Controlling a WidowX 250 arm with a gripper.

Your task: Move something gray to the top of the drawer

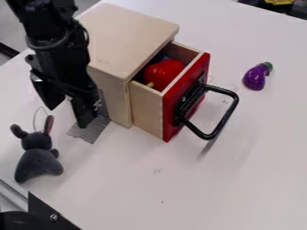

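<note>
Toy (39, 164) to the lower left of the tool (67, 117)

Gray and soft, with two ears, the toy sits on the bench (198, 193) at the lower left of the frame. The tool hangs above it in the picture, at the left and slightly to the right of the toy's head, its two fingers apart with nothing between them. So the coming move looks to be down the frame and a little left; how much of that gap is height, I cannot tell.

The toy's long axis runs nearly up and down the frame, ears at the upper end, wide base at the lower end and a little left. The fingers are spread on a slant from upper left to lower right, which seems to cross that axis fairly well. A grip about the narrow middle would probably suit; one too high might catch only an ear and let the toy swing or slip.

The goal, the flat wooden top (129, 33) of the box, lies at the upper left, up and right of the toy. The drawer (146, 105) stands pulled out with a red pepper (163, 73) inside, so carrying the toy too far right could drop it in there. Picking it up appears to be the step in hand.
</note>
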